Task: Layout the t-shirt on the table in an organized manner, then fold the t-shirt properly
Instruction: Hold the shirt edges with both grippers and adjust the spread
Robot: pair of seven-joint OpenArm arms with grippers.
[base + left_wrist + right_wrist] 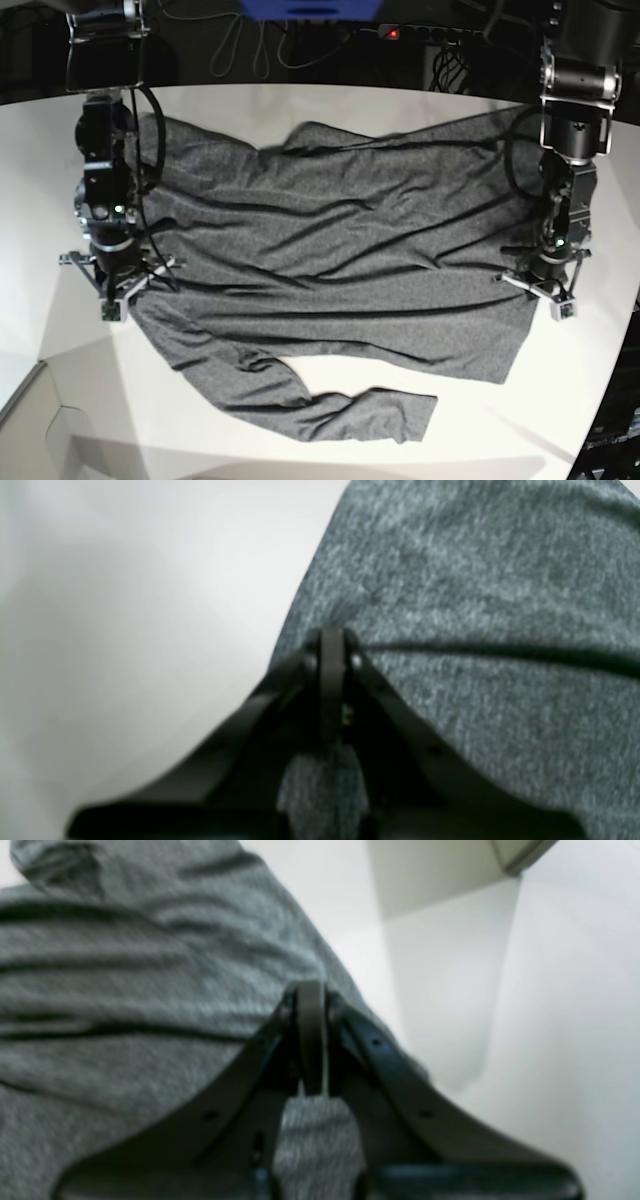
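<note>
Left claw (332,645) and right claw (311,1000) each clamped on the t-shirt (340,270) edges, table (250,110) beneath

Overhead base view; two close wrist views.

Both end effectors (332,645) (311,1000) clamped shut.
</note>
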